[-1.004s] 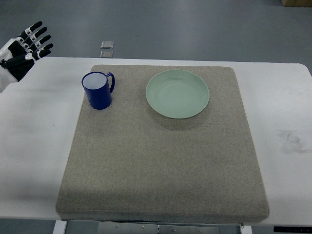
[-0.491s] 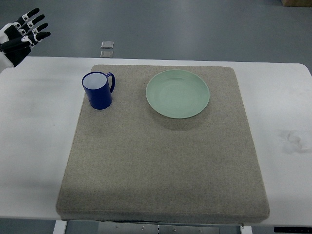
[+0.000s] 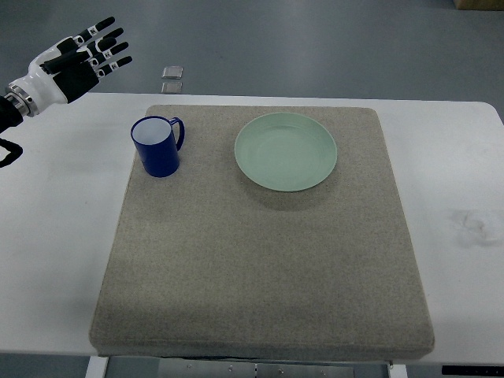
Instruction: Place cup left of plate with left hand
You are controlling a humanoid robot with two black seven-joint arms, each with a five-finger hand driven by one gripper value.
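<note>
Cup [image 3: 158, 146] upright on mat [image 3: 260, 260], near far-left corner, well left of plate [image 3: 286, 151], handle toward plate. Left hand [image 3: 75, 61] above far-left tabletop [image 3: 55, 236] edge, fingers [image 3: 106, 43] spread apart, holding nothing.

Risks, judged: glossy blue cup wall slipping in loose grasp; fingers nudging rim and tipping cup; snagging handle; soft felt-like grey mat letting cup rock on release. Plate pale green, shallow, round, smooth glaze. Tabletop white, hard, faintly smudged.
</note>
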